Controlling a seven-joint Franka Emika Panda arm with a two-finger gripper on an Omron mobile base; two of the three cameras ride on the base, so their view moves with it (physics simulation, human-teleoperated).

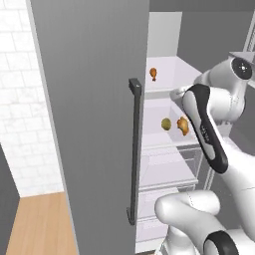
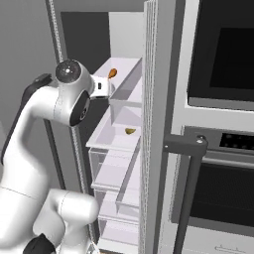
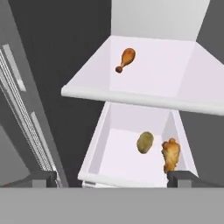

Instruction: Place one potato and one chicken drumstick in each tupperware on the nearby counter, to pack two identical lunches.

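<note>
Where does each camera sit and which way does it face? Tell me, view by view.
Left base view: behind the arm, left; looks past the fridge door at the shelves; the white arm crosses right.
Right base view: behind, right; looks into the fridge beside the oven; arm at left.
Hand view: looks down on an upper drumstick, potato and lower drumstick; gripper open.
Shared: the shelves and upper drumstick.

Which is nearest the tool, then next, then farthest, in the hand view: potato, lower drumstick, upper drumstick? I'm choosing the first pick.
1. Lower drumstick, lower shelf, just above one tool tip.
2. Potato, beside it on the same shelf.
3. Upper drumstick, on the shelf above, farthest.
</note>
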